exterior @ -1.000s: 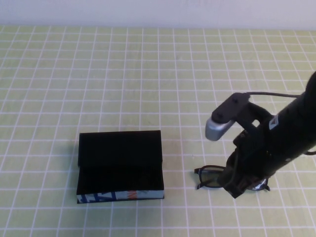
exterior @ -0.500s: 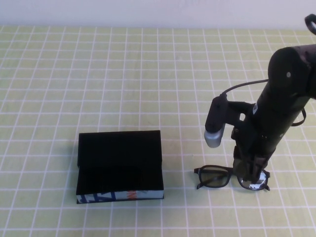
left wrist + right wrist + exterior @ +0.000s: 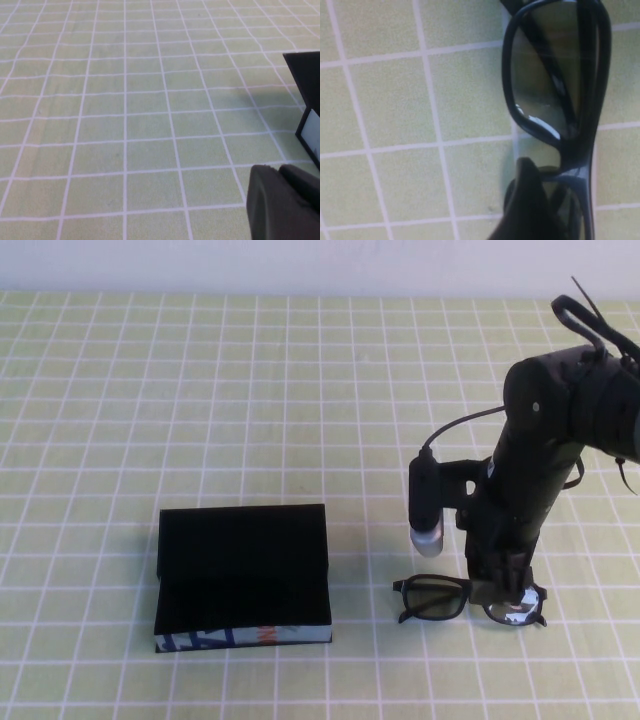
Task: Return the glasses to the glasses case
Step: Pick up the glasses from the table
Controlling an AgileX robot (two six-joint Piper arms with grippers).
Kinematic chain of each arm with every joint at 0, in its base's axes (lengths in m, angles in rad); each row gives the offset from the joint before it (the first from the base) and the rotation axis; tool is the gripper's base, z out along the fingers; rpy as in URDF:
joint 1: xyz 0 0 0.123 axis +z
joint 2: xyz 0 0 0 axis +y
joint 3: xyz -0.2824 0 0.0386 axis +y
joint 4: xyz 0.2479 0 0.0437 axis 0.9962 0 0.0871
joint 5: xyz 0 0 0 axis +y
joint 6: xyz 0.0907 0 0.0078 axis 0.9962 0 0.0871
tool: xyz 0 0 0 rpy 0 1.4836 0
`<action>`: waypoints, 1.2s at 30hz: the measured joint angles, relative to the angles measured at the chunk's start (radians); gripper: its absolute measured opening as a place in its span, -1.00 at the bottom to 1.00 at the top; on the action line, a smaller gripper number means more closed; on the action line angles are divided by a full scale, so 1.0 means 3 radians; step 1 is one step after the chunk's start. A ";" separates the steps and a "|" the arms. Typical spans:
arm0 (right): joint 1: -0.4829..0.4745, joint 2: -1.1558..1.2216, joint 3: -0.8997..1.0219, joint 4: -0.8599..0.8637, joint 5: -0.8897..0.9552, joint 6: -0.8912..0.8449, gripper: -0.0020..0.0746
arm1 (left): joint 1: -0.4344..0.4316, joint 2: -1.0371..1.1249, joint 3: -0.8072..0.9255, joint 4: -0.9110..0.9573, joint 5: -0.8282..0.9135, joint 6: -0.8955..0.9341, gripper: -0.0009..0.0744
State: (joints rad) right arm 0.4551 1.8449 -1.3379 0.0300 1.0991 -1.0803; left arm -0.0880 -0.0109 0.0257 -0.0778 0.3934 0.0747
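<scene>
The glasses (image 3: 437,599), black and thick-rimmed, lie folded on the green checked cloth to the right of the glasses case (image 3: 243,575). The case is open, its lid tilted back and its printed front edge toward me. My right gripper (image 3: 506,588) points straight down onto the right half of the glasses, open. In the right wrist view one finger (image 3: 530,200) stands beside the bridge of the glasses (image 3: 555,80), whose frame runs past it. My left gripper (image 3: 282,202) shows only in the left wrist view, shut and empty, low over the cloth beside a corner of the case (image 3: 307,95).
The table is covered by a green cloth with a white grid (image 3: 250,400). A pale wall (image 3: 300,260) bounds the far edge. The right arm's silver camera (image 3: 427,532) hangs just above the glasses' left lens.
My right arm has swung upright and brought its gripper down onto the right part of the glasses. The glasses and the case have not moved.
</scene>
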 joint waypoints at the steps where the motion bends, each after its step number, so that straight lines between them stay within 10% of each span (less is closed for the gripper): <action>1: 0.0000 0.0020 0.0000 0.0000 -0.0024 -0.0007 0.14 | 0.0000 0.0000 0.0000 0.0000 0.0000 0.0000 -0.99; 36: -0.0020 0.0345 -0.0005 -0.0020 -0.0119 -0.0186 0.02 | 0.0000 0.0000 0.0000 0.0000 0.0000 0.0000 -0.99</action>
State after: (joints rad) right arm 0.4491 1.9483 -1.3395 0.0241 1.0633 -1.1361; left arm -0.0880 -0.0109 0.0257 -0.0778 0.3934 0.0747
